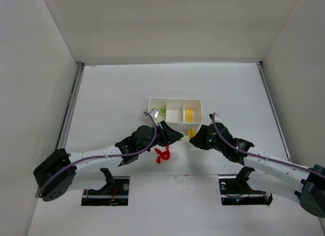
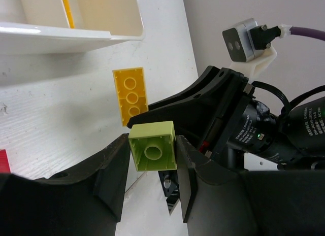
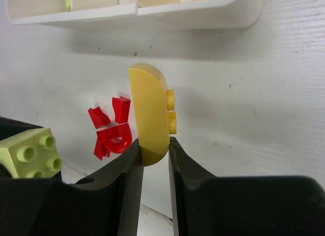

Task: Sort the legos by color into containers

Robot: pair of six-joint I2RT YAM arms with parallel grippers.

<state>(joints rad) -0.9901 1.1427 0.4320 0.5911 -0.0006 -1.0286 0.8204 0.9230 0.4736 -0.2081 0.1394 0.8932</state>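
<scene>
L end effector (image 2: pixel 152 157) pinches light-green brick (image 2: pixel 152 150); R end effector (image 3: pixel 155 147) clamps yellow curved brick (image 3: pixel 148 111), both just short of white tray (image 1: pixel 175 99). Lift clear of wall first; drop green in leftmost compt, yellow in rightmost.

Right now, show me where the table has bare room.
Bare table beyond the tray up to the back wall, and on both its sides. Crowded in front of it: the left gripper and right gripper meet there, beside the yellow brick and red pieces.
</scene>
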